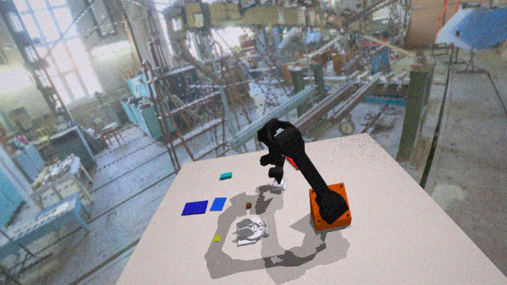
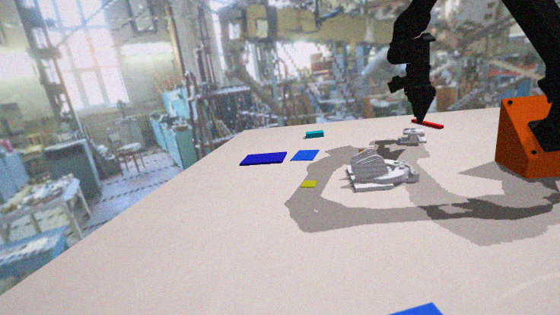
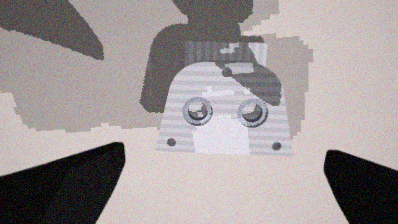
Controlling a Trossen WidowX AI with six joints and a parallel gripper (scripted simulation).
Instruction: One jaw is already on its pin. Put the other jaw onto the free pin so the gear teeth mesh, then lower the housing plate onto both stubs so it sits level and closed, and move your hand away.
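The light grey housing plate (image 1: 280, 185) (image 2: 414, 136) (image 3: 220, 135) lies flat on the table, apart from the base. In the wrist view it shows two large ringed holes, three small dark holes and a ribbed block along its far edge. My gripper (image 1: 279, 181) (image 2: 420, 121) (image 3: 222, 156) is open and empty above it, with a finger to either side. The base assembly (image 1: 246, 243) (image 2: 371, 188) stands nearer the top and exterior views, with grey ribbed jaw parts (image 2: 367, 166) and rounded parts on it. I cannot tell how the jaws sit on the pins or whether teeth mesh.
A red bar (image 1: 292, 162) (image 2: 427, 124) lies behind the gripper. A brown cube (image 1: 248, 205) lies between plate and base. A teal block (image 1: 225, 175) (image 2: 314, 134), dark blue slab (image 1: 195, 208) (image 2: 264, 158), blue sheet (image 1: 218, 204) (image 2: 304, 154) and yellow square (image 1: 216, 238) (image 2: 309, 184) lie left.
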